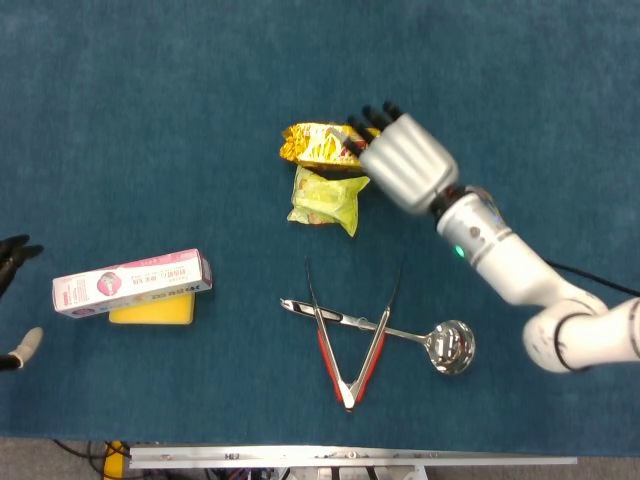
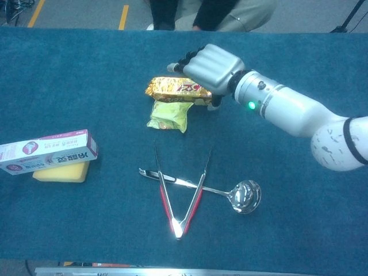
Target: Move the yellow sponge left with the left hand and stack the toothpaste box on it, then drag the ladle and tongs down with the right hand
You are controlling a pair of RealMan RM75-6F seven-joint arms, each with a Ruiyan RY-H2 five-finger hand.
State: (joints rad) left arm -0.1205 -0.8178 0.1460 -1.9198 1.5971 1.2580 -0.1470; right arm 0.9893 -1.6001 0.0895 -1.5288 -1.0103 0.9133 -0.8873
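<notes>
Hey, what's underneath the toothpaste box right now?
The toothpaste box lies on top of the yellow sponge. Only the sponge's near edge and right part show below the box; its far part is covered, so I cannot see anything else under there.

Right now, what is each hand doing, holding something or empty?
Left hand: only its fingertips show at the table's edge; cannot be told.
Right hand: over the gold snack packet; whether it grips it cannot be told.

A deep teal cloth [image 2: 69,75] covers the table and fills most of both views. Along the top of the chest view runs grey floor [image 2: 75,14] with yellow tape lines [image 2: 123,16] (upper left). A metal rail [image 1: 350,458] edges the head view's bottom.
</notes>
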